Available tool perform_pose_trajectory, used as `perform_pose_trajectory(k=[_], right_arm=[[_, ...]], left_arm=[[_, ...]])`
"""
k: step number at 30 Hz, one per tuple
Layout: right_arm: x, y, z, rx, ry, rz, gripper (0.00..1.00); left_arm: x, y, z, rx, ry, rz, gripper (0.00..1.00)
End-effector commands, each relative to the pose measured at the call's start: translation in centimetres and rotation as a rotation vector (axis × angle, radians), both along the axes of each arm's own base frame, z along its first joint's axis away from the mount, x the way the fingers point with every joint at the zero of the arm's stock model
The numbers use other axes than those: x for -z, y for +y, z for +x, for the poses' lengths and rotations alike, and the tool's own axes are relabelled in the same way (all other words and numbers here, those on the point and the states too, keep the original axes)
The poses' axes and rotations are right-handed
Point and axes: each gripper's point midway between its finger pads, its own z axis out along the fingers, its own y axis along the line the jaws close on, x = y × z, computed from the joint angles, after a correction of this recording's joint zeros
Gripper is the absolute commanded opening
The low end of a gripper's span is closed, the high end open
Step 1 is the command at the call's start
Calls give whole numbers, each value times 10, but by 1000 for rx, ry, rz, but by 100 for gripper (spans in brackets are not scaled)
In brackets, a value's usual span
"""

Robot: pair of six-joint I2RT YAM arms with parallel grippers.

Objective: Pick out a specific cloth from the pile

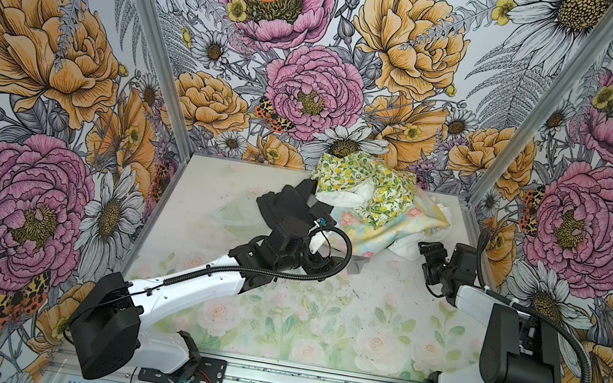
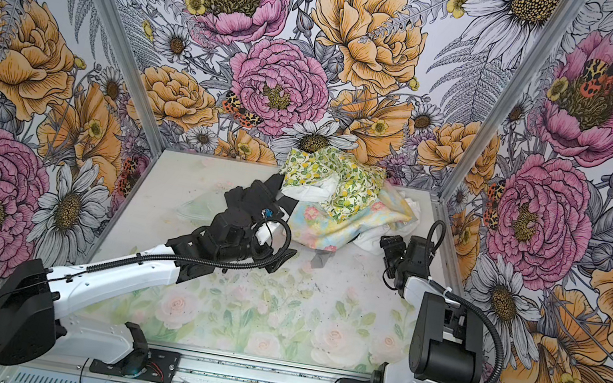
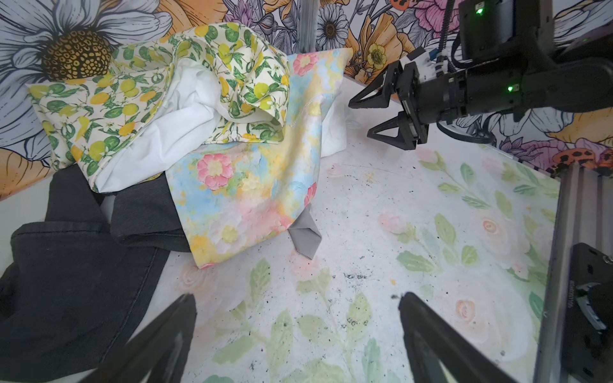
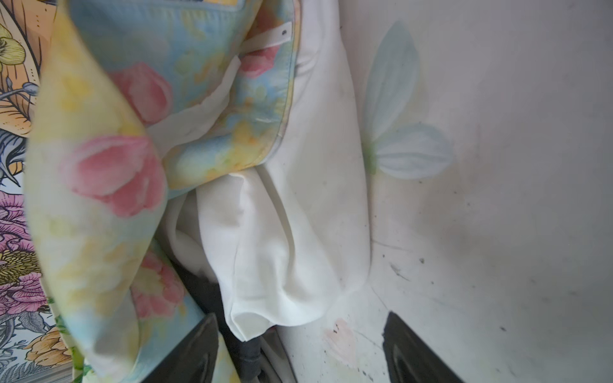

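Left gripper (image 3: 295,298) wide open and empty, over the table (image 3: 381,215) in front of the pile (image 1: 377,208). Right gripper (image 3: 373,116) has jaws well apart with nothing gripped, at the pile's right edge. White cloth (image 4: 292,232) is low in the pile on that side, under the pastel cloth (image 3: 248,185), one fold out on the table. In the right wrist view its tip sits between the open fingers (image 4: 408,348), unpinched. Lemon cloth (image 3: 116,109) on top, black cloth (image 3: 73,265) on the pile's left, grey piece (image 3: 306,235) poking out in front.
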Motion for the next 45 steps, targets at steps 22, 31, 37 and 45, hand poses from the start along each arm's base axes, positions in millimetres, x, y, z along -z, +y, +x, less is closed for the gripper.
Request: perform_pose_trajectory(k=[22, 31, 37, 45], right_arm=[[15, 8, 34, 144, -92, 107, 86], [19, 17, 36, 350, -118, 83, 84], [30, 10, 32, 453, -123, 105, 82], [43, 19, 61, 370, -118, 134, 83]], left_arm=[[-12, -10, -15, 28, -71, 27, 97], [-13, -9, -13, 12, -68, 21, 97], [-16, -8, -12, 3, -72, 11, 97], [-18, -5, -13, -4, -84, 12, 97]])
